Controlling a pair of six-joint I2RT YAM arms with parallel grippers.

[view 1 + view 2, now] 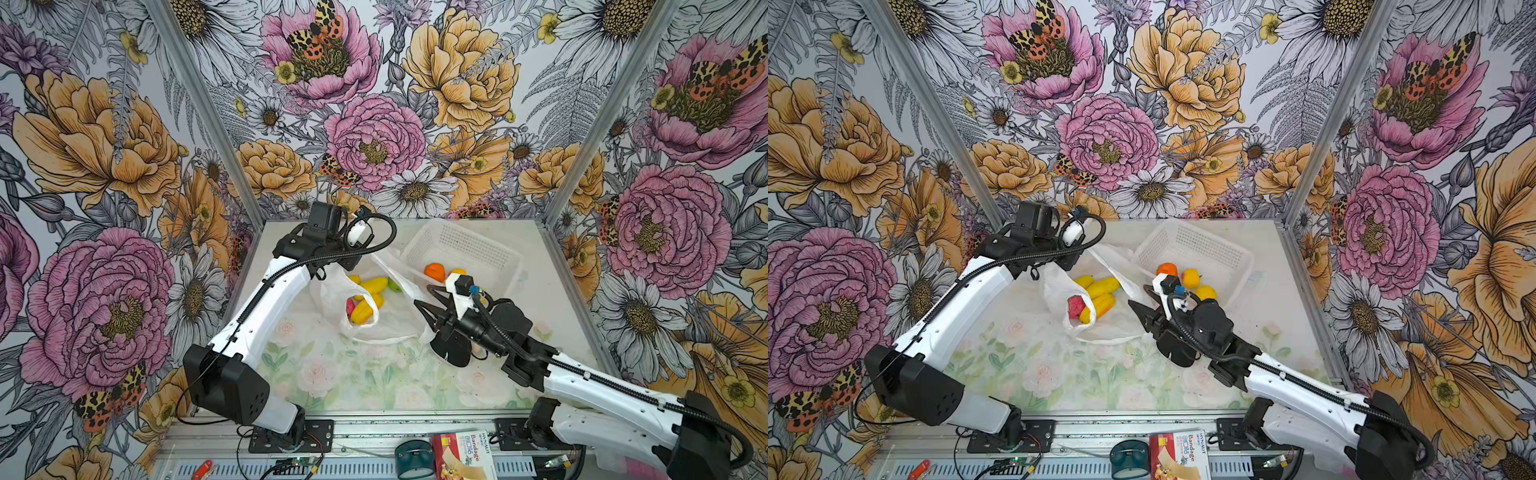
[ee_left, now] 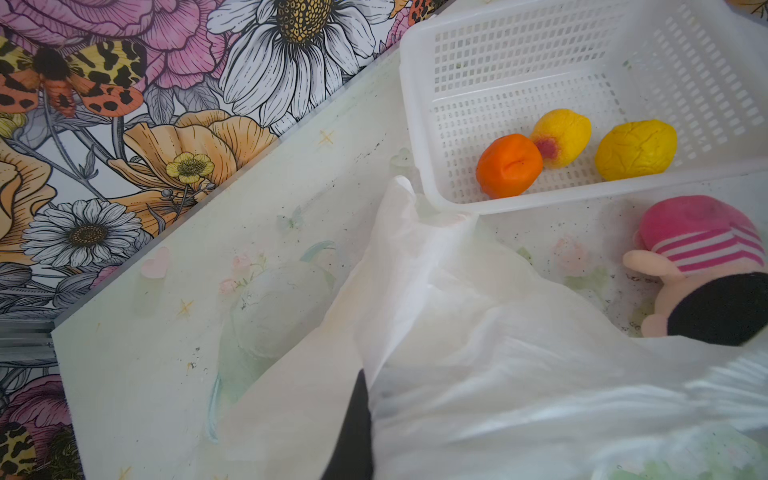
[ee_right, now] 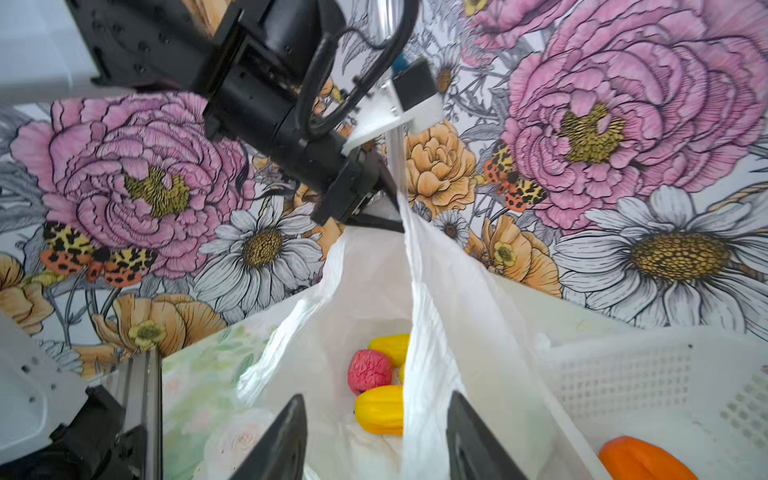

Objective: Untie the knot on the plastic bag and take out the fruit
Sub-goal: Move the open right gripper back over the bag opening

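Observation:
The plastic bag lies in the middle of the table with its mouth gaping. The knot is not in view. My left gripper is shut on a strip of the plastic bag and holds it up taut. One black finger shows against the film. My right gripper is open, its jaws on either side of that strip without touching it. In the bag lie yellow fruit, a pink-red one and a green one. An orange fruit and two yellow ones lie in the basket.
The white perforated basket stands at the back right, close to the bag. A pink-striped doll lies next to the basket's front rim. A bandage box and a teal object sit on the front rail.

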